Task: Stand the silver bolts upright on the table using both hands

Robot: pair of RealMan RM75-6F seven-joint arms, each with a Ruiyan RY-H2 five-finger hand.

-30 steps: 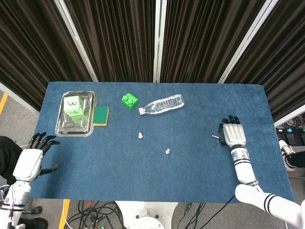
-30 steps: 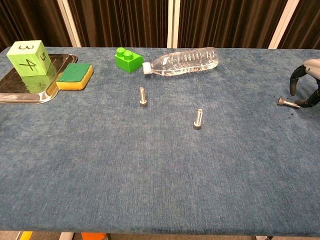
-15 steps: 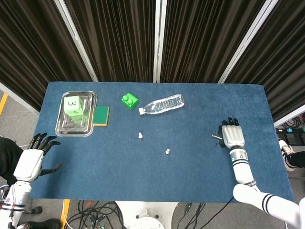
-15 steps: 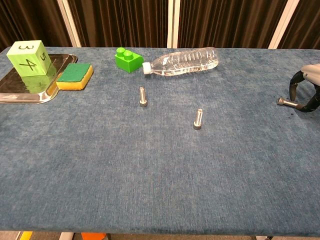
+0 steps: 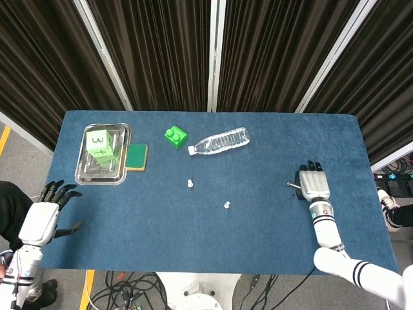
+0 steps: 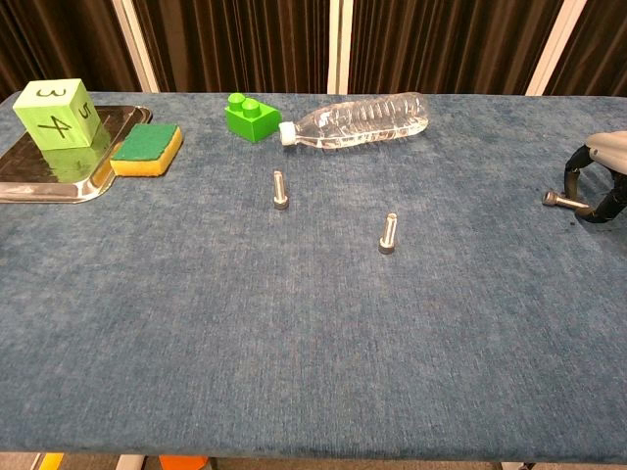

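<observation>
Two silver bolts stand upright near the middle of the blue desk (image 5: 161, 232): one bolt (image 6: 280, 190) nearer the bottle, a second bolt (image 6: 389, 234) a little to its right and nearer the robot. A third bolt (image 6: 566, 203) lies on its side near the desk's right edge, head pointing left.

The right hand (image 5: 313, 183) is palm-down over this lying bolt, fingers (image 6: 572, 177) curled down around its shank; in the chest view the bolt appears to rest on the cloth, and I cannot tell whether the fingers actually grip it. The left hand (image 5: 44, 212) hangs off the desk's left edge, fingers spread, holding nothing.

At the back left a metal tray (image 5: 84, 174) carries a green cube (image 5: 101, 145) marked with numbers. A sponge (image 6: 147, 148) lies just beside the tray, then a green brick (image 6: 252, 117), then a clear bottle (image 6: 358, 119) on its side.
</observation>
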